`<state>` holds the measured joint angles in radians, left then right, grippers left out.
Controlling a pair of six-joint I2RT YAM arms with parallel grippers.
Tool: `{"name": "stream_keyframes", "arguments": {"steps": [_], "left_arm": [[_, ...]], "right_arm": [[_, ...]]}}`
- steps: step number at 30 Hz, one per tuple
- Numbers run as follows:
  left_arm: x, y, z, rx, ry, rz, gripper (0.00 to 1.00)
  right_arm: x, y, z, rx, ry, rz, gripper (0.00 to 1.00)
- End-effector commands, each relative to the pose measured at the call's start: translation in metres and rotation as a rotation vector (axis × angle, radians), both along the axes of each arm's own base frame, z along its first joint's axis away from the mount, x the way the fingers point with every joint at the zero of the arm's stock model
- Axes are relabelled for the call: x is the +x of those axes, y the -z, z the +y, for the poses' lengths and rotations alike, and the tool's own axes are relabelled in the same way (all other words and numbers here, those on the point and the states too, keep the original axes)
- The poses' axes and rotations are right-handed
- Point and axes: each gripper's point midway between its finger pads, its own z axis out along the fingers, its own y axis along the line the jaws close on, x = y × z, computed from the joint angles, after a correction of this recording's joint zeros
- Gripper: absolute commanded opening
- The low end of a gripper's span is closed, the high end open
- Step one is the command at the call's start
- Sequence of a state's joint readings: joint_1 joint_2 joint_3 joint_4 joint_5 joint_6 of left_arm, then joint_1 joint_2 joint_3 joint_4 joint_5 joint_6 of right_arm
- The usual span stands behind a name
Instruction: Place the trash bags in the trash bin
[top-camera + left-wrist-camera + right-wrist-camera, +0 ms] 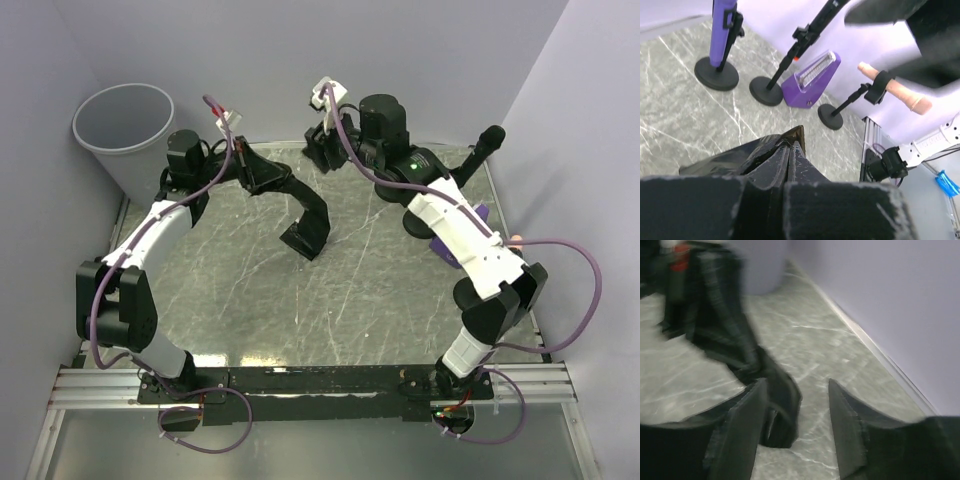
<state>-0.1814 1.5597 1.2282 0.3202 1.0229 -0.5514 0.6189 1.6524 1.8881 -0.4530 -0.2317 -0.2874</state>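
Observation:
A black trash bag [305, 220] hangs from my left gripper [262, 178], which is shut on its upper end above the back of the marble table. In the left wrist view the fingers [800, 160] are pressed together on the black plastic [735, 157]. My right gripper [322, 150] stands open just right of the bag with nothing between its fingers [840, 410]. From that wrist, the bag [735, 345] drapes down past the left finger, its lower end close to the table. The light grey trash bin [125, 125] stands at the back left corner, also blurred at the top of the right wrist view [762, 265].
Lilac walls close in the table at the back and both sides. Along the right edge stand round-based stands [715, 72] and a purple wedge-shaped box [812, 80]. One clamp stand there holds a tan handle [895, 90]. A black post [485, 150] rises at the back right.

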Motion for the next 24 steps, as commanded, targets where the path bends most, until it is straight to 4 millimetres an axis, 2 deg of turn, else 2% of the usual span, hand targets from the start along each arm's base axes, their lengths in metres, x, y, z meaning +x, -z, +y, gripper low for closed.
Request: {"name": "stream_keyframes", "arguments": {"steps": [1, 3, 6, 15, 24], "left_arm": [[-0.006, -0.031, 0.002, -0.058, -0.002, -0.066, 0.01], [-0.009, -0.032, 0.002, -0.050, 0.007, -0.074, 0.01], [-0.016, -0.032, 0.003, -0.025, 0.035, -0.094, 0.01], [-0.028, -0.032, 0.006, 0.000, 0.081, -0.123, 0.01], [-0.026, -0.029, 0.005, 0.004, 0.099, -0.113, 0.01]], "right_arm": [[-0.050, 0.021, 0.029, 0.019, -0.299, 0.111, 0.65], [-0.060, 0.030, 0.038, -0.006, -0.388, 0.109, 0.70], [-0.058, 0.037, 0.044, -0.045, -0.443, 0.082, 0.71], [-0.053, 0.044, 0.057, -0.073, -0.543, 0.042, 0.60], [-0.040, 0.043, 0.061, -0.067, -0.510, 0.022, 0.45]]}}
